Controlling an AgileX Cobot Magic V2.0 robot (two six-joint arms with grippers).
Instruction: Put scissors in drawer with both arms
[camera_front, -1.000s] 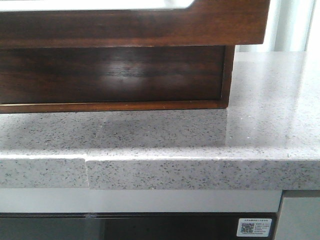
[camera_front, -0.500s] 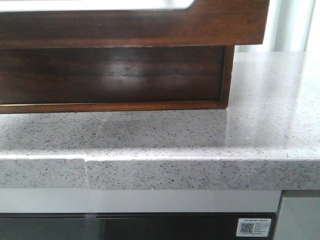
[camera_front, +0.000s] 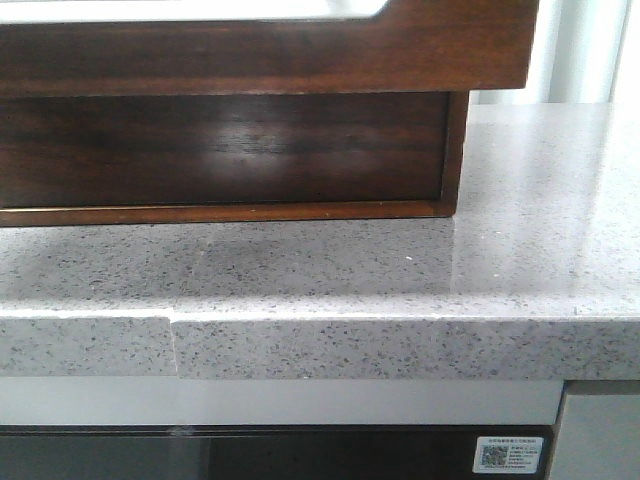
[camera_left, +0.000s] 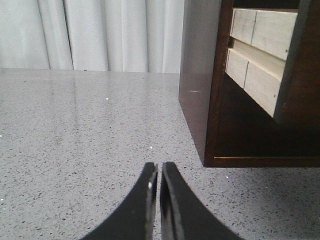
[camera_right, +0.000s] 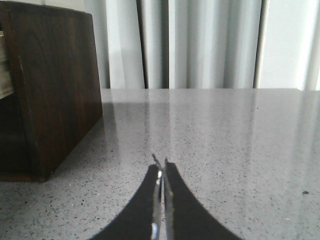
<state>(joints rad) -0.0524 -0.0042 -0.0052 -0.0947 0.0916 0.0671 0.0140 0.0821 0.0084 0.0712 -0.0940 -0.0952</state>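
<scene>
Drawer: the drawer (camera_front: 260, 55) appears pulled out toward the front edge of the bench (camera_front: 400, 270). Its glossy dark front overhangs the recess below, and a pale curved cut shows at its top edge.
Box frame: the box frame (camera_front: 455, 150) stands back from the bench's front edge, with bare stone between it and the right edge.
Scissors: a thin bright sliver pokes out past the right fingertips, which I judge to be the scissors (camera_right: 155, 161). No more of them shows.
Right gripper: the right gripper (camera_right: 161, 167) is low over the bench on the box's right side, its jaws pressed together on that sliver.
Left gripper: the left gripper (camera_left: 159, 167) is low over the bench on the box's left side, its jaws together and holding nothing.
Step in hand: probably carrying the scissors to the open drawer.
Doing it well: lift clear of the drawer front before crossing over. Lower inside the cavity and release only when low. Keep the left arm clear of that path.
</scene>
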